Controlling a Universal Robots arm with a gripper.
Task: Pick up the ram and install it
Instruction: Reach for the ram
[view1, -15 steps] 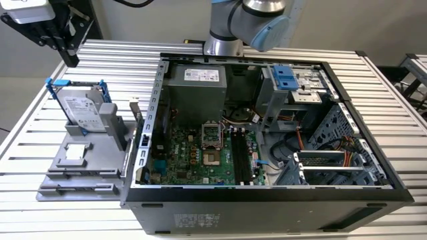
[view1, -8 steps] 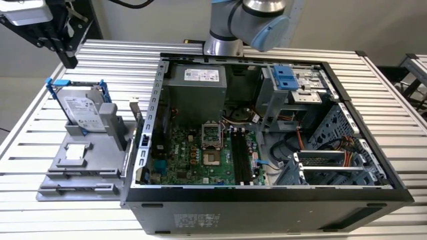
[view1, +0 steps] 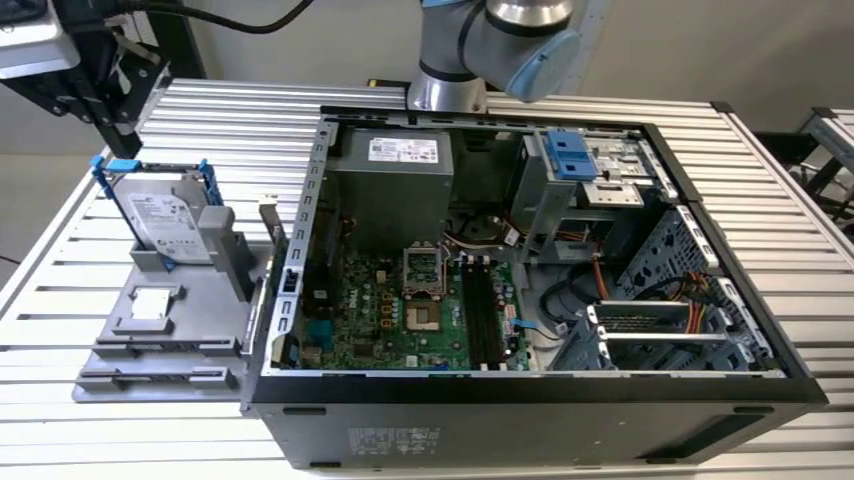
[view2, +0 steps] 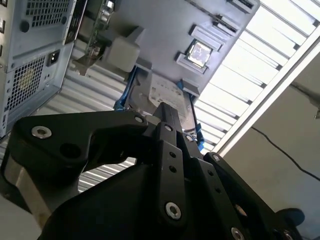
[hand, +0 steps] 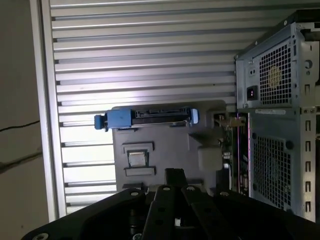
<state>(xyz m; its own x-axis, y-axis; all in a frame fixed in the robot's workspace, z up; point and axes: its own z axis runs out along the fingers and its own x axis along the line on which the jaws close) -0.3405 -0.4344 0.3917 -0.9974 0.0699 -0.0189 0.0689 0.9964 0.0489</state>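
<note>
The ram (view1: 271, 218) stands on edge at the case-side end of the grey fixture (view1: 160, 345), close to the open computer case's wall. It also shows as a thin board in both wrist views (hand: 228, 150) (view2: 93, 31). My gripper (view1: 118, 128) hangs over the fixture's far end, above the hard drive in its blue frame (view1: 163, 215), well apart from the ram. Its fingers (hand: 175, 176) (view2: 169, 116) look pressed together with nothing between them. The motherboard's long black slots (view1: 482, 312) lie open inside the case.
The open computer case (view1: 534, 400) takes up the slatted table's middle and the exterior view's right. A small square silver chip (view1: 154, 305) sits in the fixture. The arm's base (view1: 447, 60) stands behind the case. Bare slats lie around the fixture.
</note>
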